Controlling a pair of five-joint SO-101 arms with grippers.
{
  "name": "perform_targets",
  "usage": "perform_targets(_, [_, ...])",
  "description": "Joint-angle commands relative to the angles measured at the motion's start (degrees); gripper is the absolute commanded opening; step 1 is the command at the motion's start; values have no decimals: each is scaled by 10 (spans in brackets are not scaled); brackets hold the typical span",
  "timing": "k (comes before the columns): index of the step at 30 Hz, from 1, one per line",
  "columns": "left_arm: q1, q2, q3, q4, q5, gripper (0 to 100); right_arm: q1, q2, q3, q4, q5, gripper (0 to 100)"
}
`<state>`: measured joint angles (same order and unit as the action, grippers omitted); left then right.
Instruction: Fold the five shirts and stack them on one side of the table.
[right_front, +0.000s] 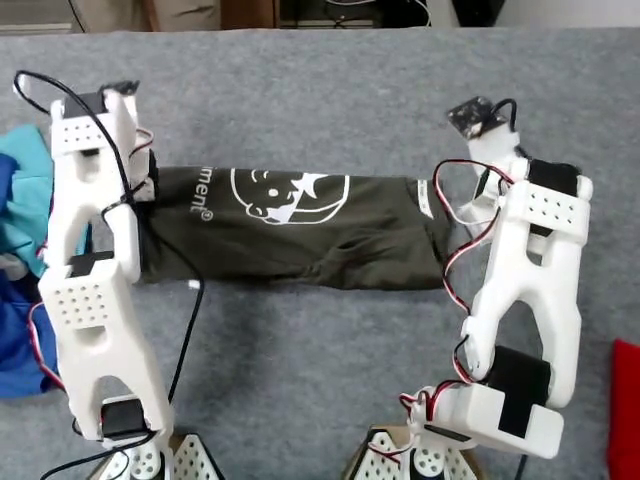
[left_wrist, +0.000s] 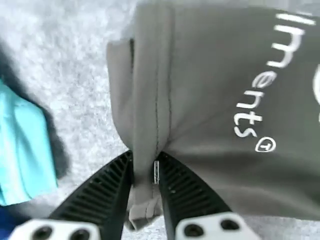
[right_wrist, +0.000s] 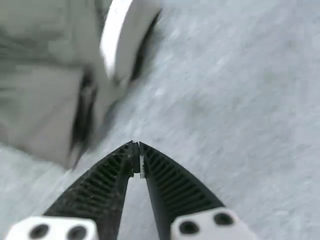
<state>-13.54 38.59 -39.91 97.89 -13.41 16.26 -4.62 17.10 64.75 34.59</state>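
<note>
Left wrist view: left gripper (left_wrist: 144, 167) clamps a hem fold of the dark shirt (left_wrist: 215, 85) stretching ahead of it, right gripper (right_wrist: 136, 152) closed empty beside the far end, so a one-sided pull could slip the hem or skew the fold.

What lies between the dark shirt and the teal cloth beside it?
A bare strip of grey table covering, seen in the left wrist view between the dark shirt and the teal cloth. The left gripper pinches the dark shirt's edge.
</note>
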Motion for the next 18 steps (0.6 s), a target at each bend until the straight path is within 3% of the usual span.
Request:
perform_targets(1, [41, -12, -67, 29, -7, 19, 8, -25, 15, -144, -37, 6])
perform_targets(5, [109, -15, -65, 29, -4, 19, 9, 8, 64, -316, -104, 6])
perform_targets(10, [200, -16, -80, 29, 11, 19, 34, 93, 82, -451, -208, 6])
perform_targets(18, [302, -16, -183, 29, 11, 19, 138, 215, -44, -455, -300, 8])
